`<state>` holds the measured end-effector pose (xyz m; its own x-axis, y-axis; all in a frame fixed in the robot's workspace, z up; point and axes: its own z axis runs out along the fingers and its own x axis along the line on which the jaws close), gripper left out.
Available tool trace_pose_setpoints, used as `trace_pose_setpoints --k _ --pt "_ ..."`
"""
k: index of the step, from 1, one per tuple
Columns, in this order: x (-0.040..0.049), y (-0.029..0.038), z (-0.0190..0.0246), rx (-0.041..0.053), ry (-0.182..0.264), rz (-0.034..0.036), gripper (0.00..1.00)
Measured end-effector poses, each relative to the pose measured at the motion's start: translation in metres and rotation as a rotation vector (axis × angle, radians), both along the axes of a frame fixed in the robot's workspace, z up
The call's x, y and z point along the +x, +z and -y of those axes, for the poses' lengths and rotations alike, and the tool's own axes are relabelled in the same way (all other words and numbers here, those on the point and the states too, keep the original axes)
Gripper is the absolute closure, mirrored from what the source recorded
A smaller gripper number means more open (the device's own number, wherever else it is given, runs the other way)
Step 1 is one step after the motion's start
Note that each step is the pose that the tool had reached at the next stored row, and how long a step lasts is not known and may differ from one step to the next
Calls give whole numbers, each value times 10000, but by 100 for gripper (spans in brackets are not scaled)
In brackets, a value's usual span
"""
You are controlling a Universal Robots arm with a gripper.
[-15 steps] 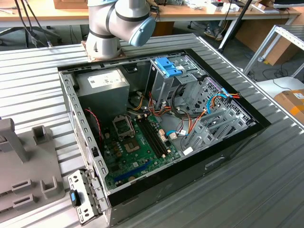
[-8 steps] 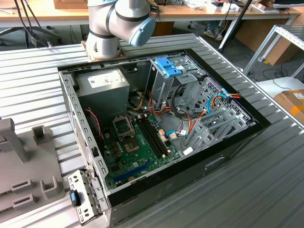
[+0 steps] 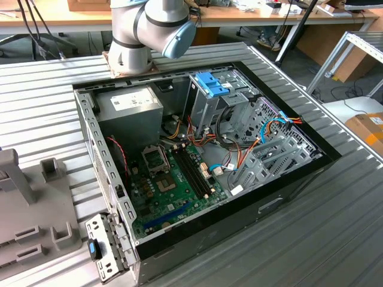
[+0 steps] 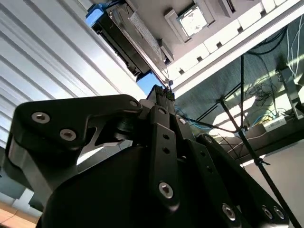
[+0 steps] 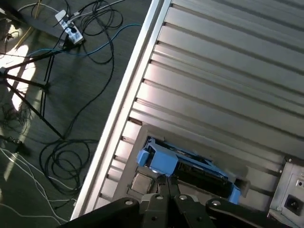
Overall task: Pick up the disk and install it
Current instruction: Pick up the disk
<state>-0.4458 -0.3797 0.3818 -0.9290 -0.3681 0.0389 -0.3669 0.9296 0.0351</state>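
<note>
- Exterior view: a ridged metal table (image 3: 54, 107) carries an open computer case (image 3: 239, 222), with desks and cables in the room behind. My arm (image 3: 149, 30) rises from its base at the far side of the case. Inside the case a green board (image 3: 173, 185) lies flat. A tall silver cage (image 3: 206, 110) topped with a blue clip (image 3: 210, 84) stands beside grey drive bays (image 3: 278, 152) toward the exterior view's right.
- First wrist view: I look down on the same ridged table near its edge, with dark floor and loose cables (image 5: 80, 57) beyond. The disk (image 5: 190, 167), black with blue rails and a blue end tab, sits in a grey holder (image 5: 142, 183) on the table, not in the case. My gripper (image 5: 167, 179) is shut and well above it, not touching.
- Second wrist view: seen along my own body, the disk (image 4: 128, 38) stretches away from my gripper (image 4: 161, 94), which hangs well above it. My jaws are together, with nothing between them.
- Step in hand, as I judge it: the pick-up, before any contact. The disk is not yet lifted from its holder, and the installing has not begun.
- What the lift calls for, I think: a square, firm hold on the tab end and a straight pull out of the holder, so the rails do not bind against its walls.
</note>
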Motion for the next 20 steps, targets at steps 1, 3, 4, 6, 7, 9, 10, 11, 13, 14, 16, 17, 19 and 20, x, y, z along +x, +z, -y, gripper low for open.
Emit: trace_pose_setpoints --k 1,3,4,6,7,9,10,11,13,14,16,17,19,20 --pt "0 0 0 0 140 0 89" --pt "0 0 0 0 570 -1 89" --pt "0 -1 0 0 1010 0 89" --pt "0 -1 0 0 1418 0 89" --pt "0 -1 0 0 1646 0 89" --pt "0 -2 0 0 2212 0 89" --pt "0 -2 0 0 2553 0 89" --pt "0 -2 0 0 2768 0 89" --pt "0 -3 0 0 3053 0 89" --pt "0 -2 0 0 3222 0 89" --pt "0 -3 0 0 3652 0 89" --pt "0 -3 0 0 3798 1 89" --pt "0 -3 0 0 4119 0 89" --pt "0 -4 0 0 4493 0 89"
